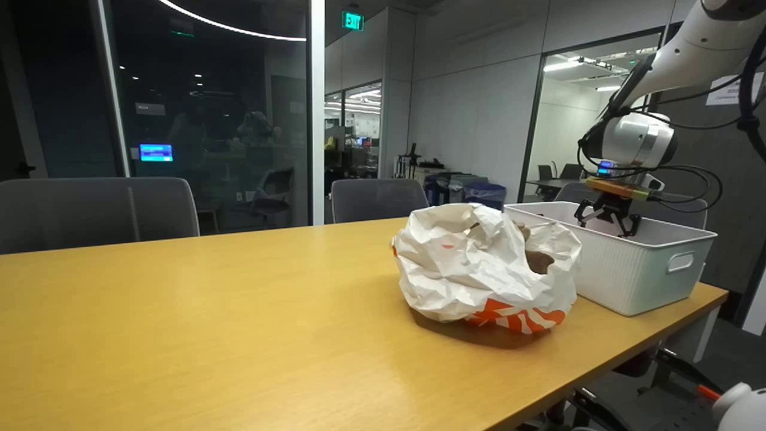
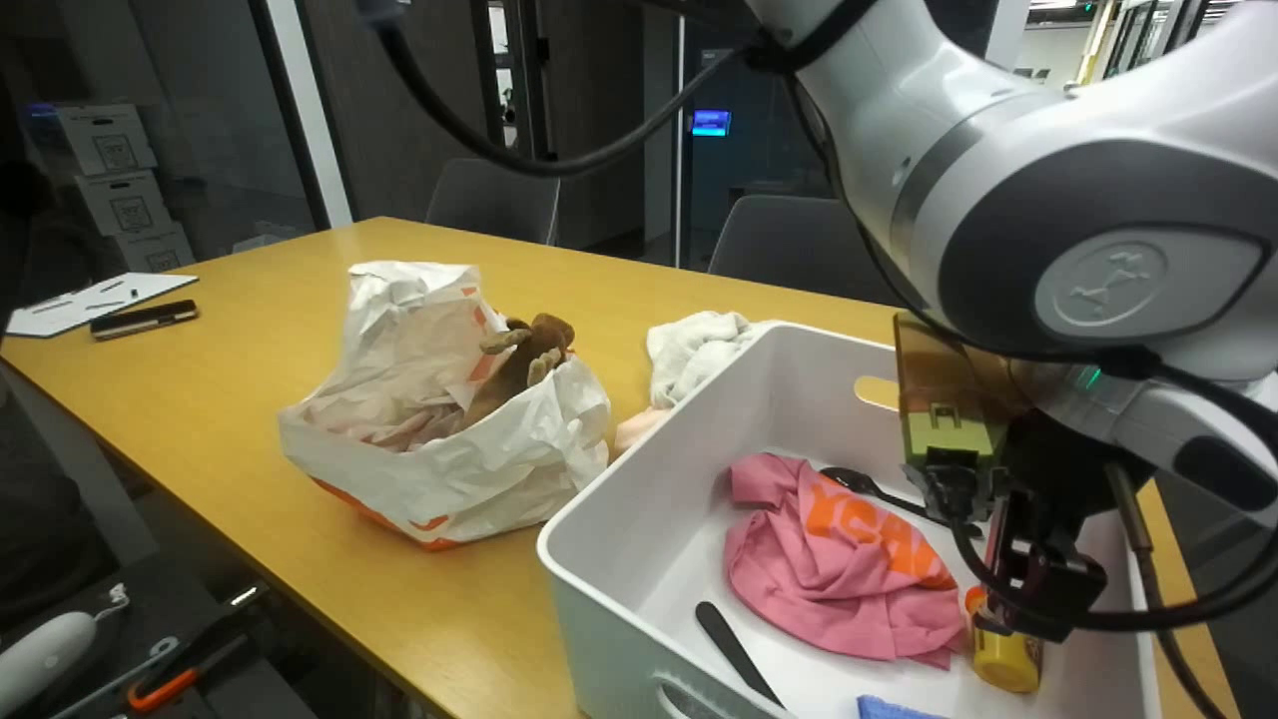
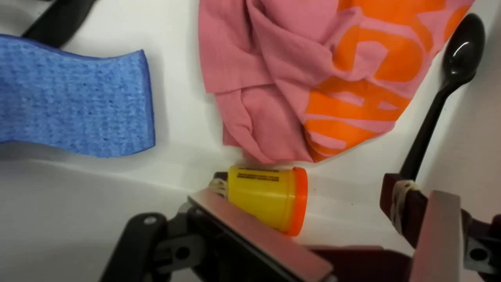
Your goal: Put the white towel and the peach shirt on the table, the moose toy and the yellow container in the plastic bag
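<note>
The yellow container [image 2: 1006,659] with its orange lid lies on its side in the white bin; it also shows in the wrist view [image 3: 260,194]. My gripper [image 3: 310,191] is open inside the bin, with the container between its fingers, close to one finger. The gripper also shows in an exterior view [image 1: 607,222]. The brown moose toy [image 2: 514,374] sits in the white plastic bag [image 2: 499,484], its head above the rim. The white towel [image 2: 694,352] lies on the table behind the bin, with the peach shirt [image 2: 639,427] beside it, partly hidden by the bin.
The white bin [image 1: 631,272] has raised walls around the gripper. In it lie a pink cloth [image 3: 266,82] with orange print, a black spoon [image 3: 424,121], another black utensil [image 2: 737,649] and a blue sponge [image 3: 74,102]. A whiteboard [image 2: 95,302] lies at the table's far end.
</note>
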Tool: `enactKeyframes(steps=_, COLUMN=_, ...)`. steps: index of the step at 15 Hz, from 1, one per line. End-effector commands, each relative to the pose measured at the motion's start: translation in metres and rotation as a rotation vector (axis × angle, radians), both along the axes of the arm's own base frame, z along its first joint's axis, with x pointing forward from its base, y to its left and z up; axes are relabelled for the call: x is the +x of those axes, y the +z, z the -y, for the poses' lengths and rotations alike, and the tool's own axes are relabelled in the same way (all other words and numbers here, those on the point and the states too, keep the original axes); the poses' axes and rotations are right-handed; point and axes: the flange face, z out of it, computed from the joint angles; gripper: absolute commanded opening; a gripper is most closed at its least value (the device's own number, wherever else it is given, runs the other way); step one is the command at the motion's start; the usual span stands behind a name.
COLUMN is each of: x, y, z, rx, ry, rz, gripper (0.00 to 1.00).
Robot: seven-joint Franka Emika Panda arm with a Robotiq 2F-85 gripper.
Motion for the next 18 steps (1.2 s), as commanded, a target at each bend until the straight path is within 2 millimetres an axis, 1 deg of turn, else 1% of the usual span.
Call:
enactKeyframes(steps=1, x=0.008, y=-0.011, z=0.012, rx=-0.101, ry=-0.075, rz=-0.019, gripper=1.0)
enactKeyframes(steps=5, x=0.002, y=-0.017, z=0.018, rx=-0.165, ry=-0.122, rz=-0.034, gripper=1.0)
enactKeyframes(steps=11, x=0.0, y=-0.016, z=0.017, rx=-0.134, ry=-0.145, rz=-0.043, gripper=1.0)
enactKeyframes(steps=13, x=0.003, y=-0.019, z=0.013, rx=-0.1, ry=-0.114, rz=-0.049, gripper=1.0)
enactKeyframes(steps=15, x=0.008, y=-0.027, z=0.01, rx=-0.091, ry=-0.089, rz=-0.074, gripper=1.0)
enactKeyframes(steps=18, x=0.017, y=-0.033, z=0.009, rx=-0.098, ry=-0.073, rz=-0.09, gripper=1.0)
